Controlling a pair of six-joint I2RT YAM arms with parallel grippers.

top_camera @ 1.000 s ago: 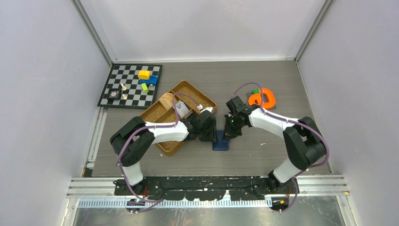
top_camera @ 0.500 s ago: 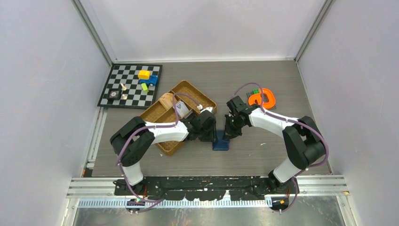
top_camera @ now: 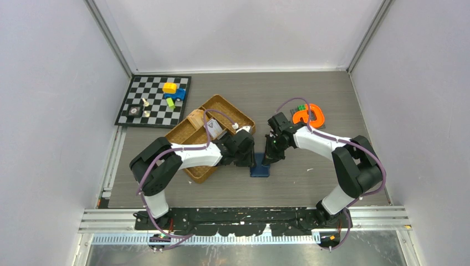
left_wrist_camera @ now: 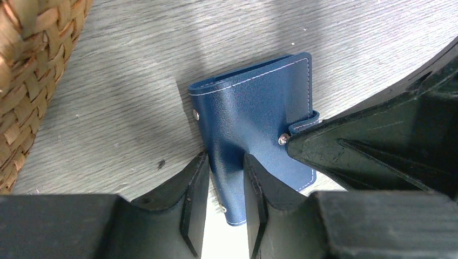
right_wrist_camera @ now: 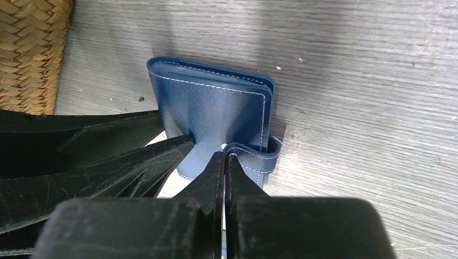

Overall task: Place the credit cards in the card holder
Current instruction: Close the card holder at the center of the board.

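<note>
The card holder (top_camera: pixel 260 167), a navy folding wallet, lies on the table between my two grippers. In the left wrist view my left gripper (left_wrist_camera: pixel 226 159) is at the left side edge of the folded wallet (left_wrist_camera: pixel 254 102). In the right wrist view my right gripper (right_wrist_camera: pixel 224 156) is shut on the snap tab (right_wrist_camera: pixel 254 154) at the edge of the wallet (right_wrist_camera: pixel 216 113). The two grippers almost touch over the wallet. No credit card shows in either wrist view. In the top view a small flat rectangular item (top_camera: pixel 215 129) lies in the woven tray, too small to tell what it is.
The woven brown divided tray (top_camera: pixel 195 173) lies just left of the wallet, under my left arm, and shows in the left wrist view (left_wrist_camera: pixel 32 65). A chessboard (top_camera: pixel 152 105) with toy blocks is at the back left. An orange object (top_camera: pixel 308 115) is at the back right.
</note>
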